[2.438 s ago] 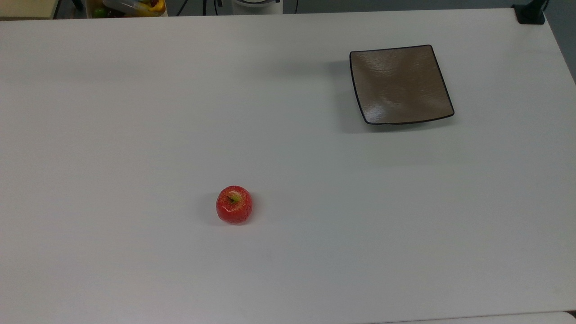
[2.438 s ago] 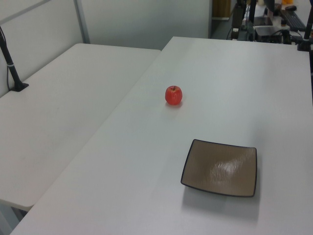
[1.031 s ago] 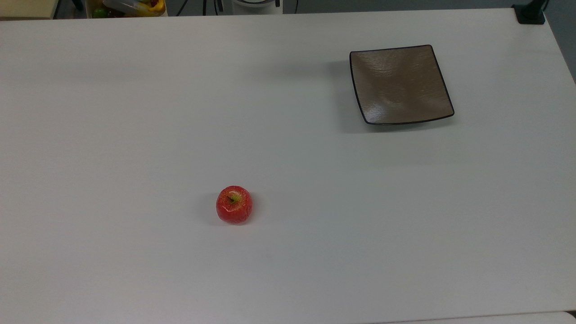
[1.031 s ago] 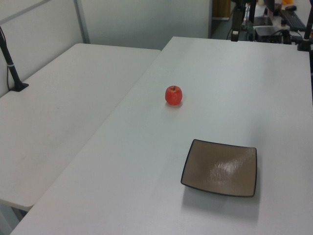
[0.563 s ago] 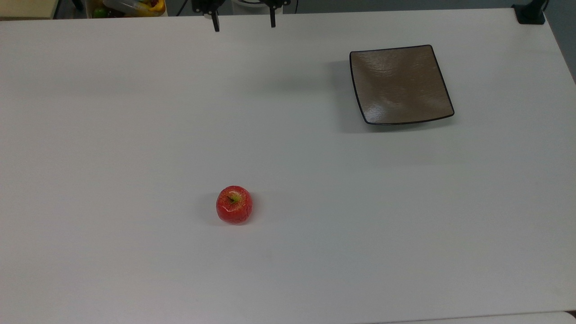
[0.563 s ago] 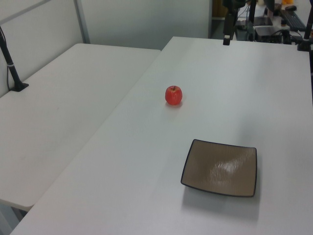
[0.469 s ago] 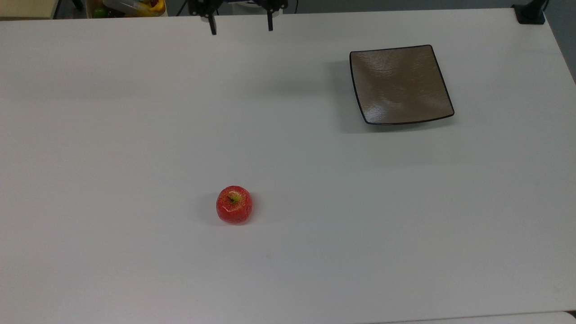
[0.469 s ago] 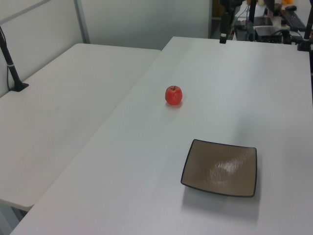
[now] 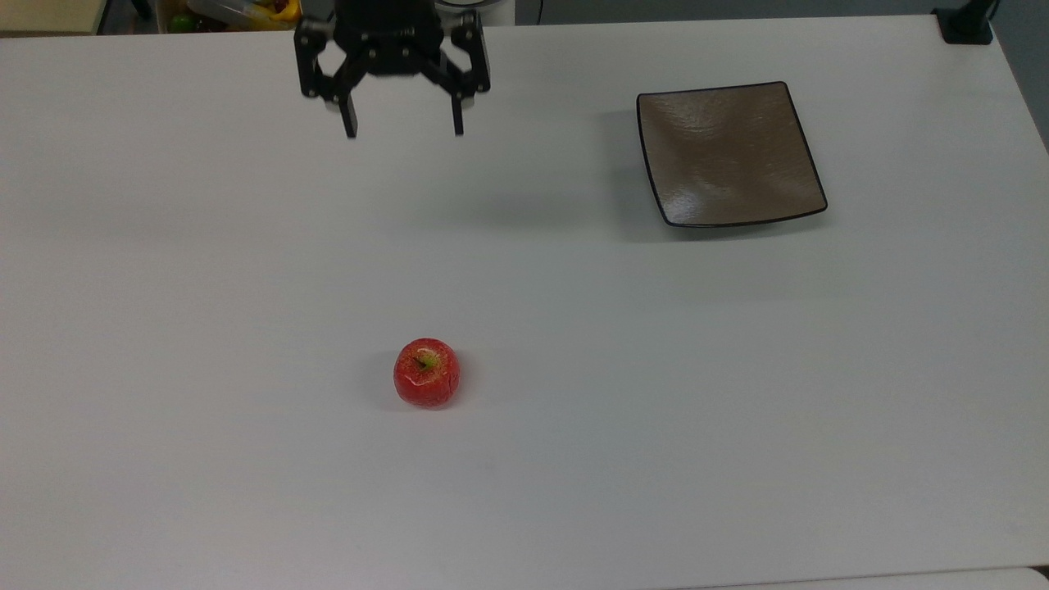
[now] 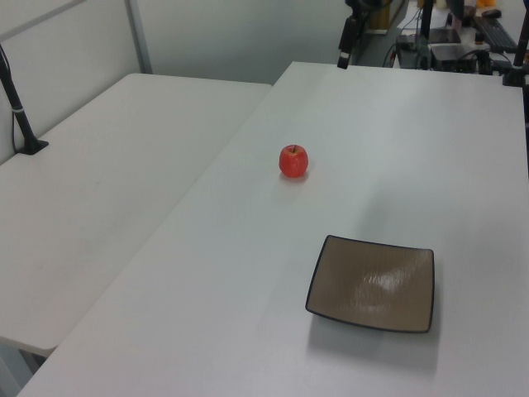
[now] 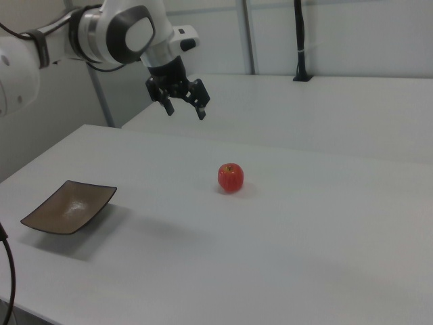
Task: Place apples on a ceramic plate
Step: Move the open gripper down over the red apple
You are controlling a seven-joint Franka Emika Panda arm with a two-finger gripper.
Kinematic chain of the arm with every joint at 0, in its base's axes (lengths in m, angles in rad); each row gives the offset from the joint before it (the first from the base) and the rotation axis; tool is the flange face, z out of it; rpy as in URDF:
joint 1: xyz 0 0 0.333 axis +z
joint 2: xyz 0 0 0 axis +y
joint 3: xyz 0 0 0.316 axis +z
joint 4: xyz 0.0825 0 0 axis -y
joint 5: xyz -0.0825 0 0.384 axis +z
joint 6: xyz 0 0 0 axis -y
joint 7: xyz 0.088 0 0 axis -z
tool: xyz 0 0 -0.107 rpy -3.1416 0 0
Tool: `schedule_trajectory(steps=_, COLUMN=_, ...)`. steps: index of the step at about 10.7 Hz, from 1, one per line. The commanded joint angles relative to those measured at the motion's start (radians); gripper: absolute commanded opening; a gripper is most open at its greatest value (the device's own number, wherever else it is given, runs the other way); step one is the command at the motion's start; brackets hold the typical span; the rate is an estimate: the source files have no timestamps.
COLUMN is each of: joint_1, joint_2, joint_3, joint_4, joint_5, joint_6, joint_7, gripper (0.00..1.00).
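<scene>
A small red apple (image 9: 427,374) (image 10: 293,160) (image 11: 231,177) with a yellow-green patch at its stem sits alone on the white table. The square brown plate (image 9: 728,153) (image 10: 372,284) (image 11: 68,206) with a thin black rim lies bare toward the top view's upper right. My black gripper (image 9: 403,129) (image 11: 185,112) hangs open in the air, fingers pointing down with nothing between them, near the top view's upper edge, far from the apple and left of the plate. In the left view one finger (image 10: 342,55) shows at the top.
The white table (image 9: 246,246) spreads wide around both objects. A second white table (image 10: 99,182) adjoins it on the left view's left. A bin of coloured items (image 9: 238,14) sits past the far edge. A black post base (image 9: 965,24) stands at the top view's upper right corner.
The gripper has come into view from the top view's upper edge and moved down and slightly left over the table. Apple and plate have not moved.
</scene>
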State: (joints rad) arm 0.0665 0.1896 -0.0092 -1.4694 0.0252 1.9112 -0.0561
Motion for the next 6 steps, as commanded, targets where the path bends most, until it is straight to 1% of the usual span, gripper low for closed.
schedule_trajectory(steps=1, joint_1=-0.001, joint_2=0.091, joint_3=-0.008, joint_4=0.029, joint_5=0.001, joint_6=0.112, joint_7=-0.014, gripper=1.00)
schedule_trajectory(steps=6, joint_1=0.003, joint_2=0.211, joint_3=-0.008, joint_4=0.026, joint_5=-0.002, joint_6=0.265, joint_7=-0.011, gripper=1.00)
